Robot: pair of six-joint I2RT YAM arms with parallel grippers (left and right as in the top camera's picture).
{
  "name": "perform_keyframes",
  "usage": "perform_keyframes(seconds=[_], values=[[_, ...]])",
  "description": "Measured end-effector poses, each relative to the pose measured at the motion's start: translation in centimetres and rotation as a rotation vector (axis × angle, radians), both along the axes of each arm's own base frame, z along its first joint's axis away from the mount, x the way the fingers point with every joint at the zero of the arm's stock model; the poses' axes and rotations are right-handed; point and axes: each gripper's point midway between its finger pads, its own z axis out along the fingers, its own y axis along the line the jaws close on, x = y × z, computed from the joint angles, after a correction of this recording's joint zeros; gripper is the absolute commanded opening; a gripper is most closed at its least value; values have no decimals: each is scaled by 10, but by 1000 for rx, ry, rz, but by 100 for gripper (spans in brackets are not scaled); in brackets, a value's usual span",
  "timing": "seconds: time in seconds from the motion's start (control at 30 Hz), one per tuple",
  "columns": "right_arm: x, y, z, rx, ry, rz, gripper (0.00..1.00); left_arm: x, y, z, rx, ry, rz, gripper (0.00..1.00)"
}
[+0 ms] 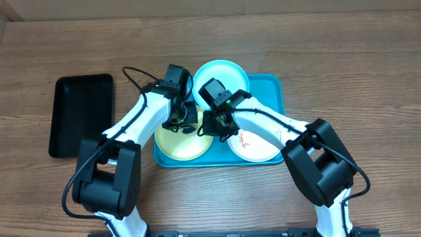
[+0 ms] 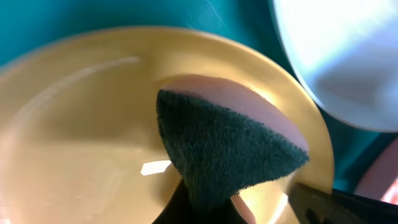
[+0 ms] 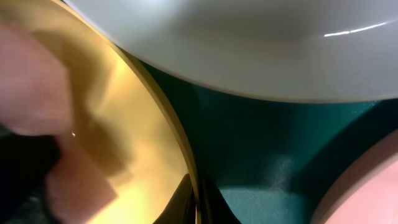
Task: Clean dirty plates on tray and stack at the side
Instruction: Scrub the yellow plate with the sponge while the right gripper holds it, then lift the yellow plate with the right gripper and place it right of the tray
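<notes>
Presently scrubbing yellow-green plate [image 1: 176, 146], sponge [image 2: 230, 149] clenched in left gripper [image 1: 181, 122]; rim pinched by right gripper [image 1: 216, 126], liable to slip.

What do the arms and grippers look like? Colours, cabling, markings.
Left arm and right arm match: white rounded links, bulky black joint housings. Left gripper and right gripper are black. A thin black cable loops off each arm. No markings legible.

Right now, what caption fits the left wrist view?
Left gripper holds a green-faced sponge over the yellow-green plate on the turquoise tray, light blue plate alongside.
</notes>
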Motion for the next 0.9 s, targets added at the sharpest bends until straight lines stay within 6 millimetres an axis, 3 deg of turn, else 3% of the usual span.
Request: perform_keyframes(seconds=[0.23,0.63,0.73,0.9], values=[[0,0,0,0,0,0,4,-7,4,-17,25,62,15,4],[0,0,0,-2,2,0,4,-24,89,-10,529,121,37,4],[-1,0,0,-3,-1,11,4,-17,89,-1,542,115,38,4],[1,0,2,-4,-13,39,4,14,75,36,480,45,59,4]])
